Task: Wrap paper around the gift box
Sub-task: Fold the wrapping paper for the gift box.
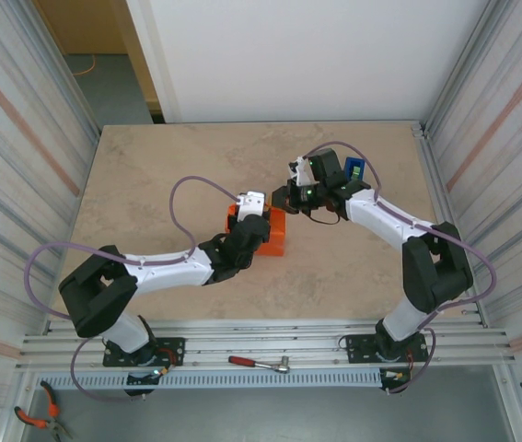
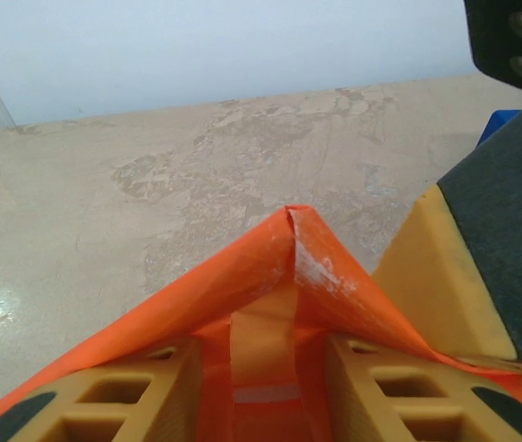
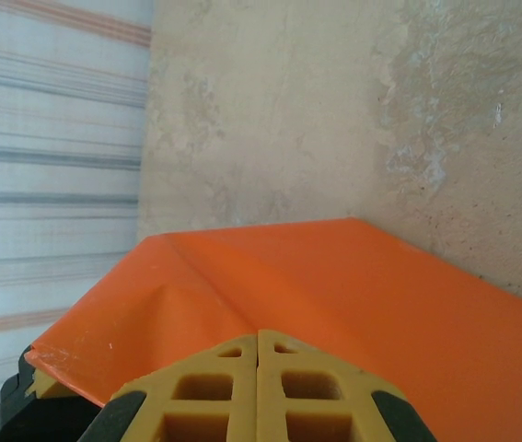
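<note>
Orange paper (image 1: 277,238) covers the gift box, which is hidden inside, at the table's centre. The left claw (image 2: 261,382) reaches in from eight o'clock, jaws partly apart astride a peaked end flap (image 2: 294,230); whether they grip it cannot be told. The right claw (image 3: 258,368), jaws together, sits at the parcel's two o'clock corner. The step looks like closing an end fold. Next, that flap probably needs pressing flat and taping; the blue tape dispenser (image 1: 354,169) stands further out at two o'clock.

Blue tape dispenser (image 1: 355,168) sitting upper right of centre; red-handled ratchet (image 1: 259,363) lying bottom centre; orange-handled pliers (image 1: 38,416) lying lower left.
</note>
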Controlling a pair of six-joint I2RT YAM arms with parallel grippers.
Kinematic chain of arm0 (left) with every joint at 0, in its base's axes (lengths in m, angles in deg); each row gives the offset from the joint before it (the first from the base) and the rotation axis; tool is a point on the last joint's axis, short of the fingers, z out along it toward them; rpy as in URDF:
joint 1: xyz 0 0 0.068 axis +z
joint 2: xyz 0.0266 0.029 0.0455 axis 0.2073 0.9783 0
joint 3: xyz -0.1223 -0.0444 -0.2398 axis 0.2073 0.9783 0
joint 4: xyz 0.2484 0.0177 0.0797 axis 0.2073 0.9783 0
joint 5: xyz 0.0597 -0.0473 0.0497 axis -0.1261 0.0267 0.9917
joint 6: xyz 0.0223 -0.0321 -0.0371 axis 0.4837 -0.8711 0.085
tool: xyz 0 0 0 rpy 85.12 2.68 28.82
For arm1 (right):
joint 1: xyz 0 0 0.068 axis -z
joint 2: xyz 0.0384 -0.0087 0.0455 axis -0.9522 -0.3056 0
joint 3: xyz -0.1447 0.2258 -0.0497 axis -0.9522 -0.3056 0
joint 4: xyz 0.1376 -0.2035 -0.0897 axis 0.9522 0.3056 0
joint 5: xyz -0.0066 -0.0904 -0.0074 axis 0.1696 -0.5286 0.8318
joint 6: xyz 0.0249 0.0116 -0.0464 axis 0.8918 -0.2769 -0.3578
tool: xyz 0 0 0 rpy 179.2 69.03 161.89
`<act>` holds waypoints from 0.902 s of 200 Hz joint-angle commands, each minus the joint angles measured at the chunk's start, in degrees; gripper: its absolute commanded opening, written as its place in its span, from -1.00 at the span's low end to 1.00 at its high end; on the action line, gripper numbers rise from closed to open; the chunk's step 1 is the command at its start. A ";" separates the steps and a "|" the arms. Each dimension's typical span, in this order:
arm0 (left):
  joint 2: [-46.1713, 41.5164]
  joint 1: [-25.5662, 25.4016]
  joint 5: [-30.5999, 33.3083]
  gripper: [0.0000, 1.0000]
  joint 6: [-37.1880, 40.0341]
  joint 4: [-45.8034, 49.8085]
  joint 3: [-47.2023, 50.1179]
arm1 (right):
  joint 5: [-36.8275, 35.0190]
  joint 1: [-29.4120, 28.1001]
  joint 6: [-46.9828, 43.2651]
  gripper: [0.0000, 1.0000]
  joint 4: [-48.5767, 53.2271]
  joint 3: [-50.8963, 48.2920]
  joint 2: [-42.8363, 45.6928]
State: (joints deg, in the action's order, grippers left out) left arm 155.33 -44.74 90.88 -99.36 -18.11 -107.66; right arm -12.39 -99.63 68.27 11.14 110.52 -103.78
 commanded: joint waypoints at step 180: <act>-18.36 10.06 -36.92 -0.10 -7.94 13.15 -4.38 | -10.92 -5.54 5.10 -1.00 -4.92 -18.42 4.50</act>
State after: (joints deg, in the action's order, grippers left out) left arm 140.68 -36.77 61.42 -105.83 -5.82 -108.36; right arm -23.30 -103.39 71.61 -8.51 96.75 -96.48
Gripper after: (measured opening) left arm 0.445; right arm 0.061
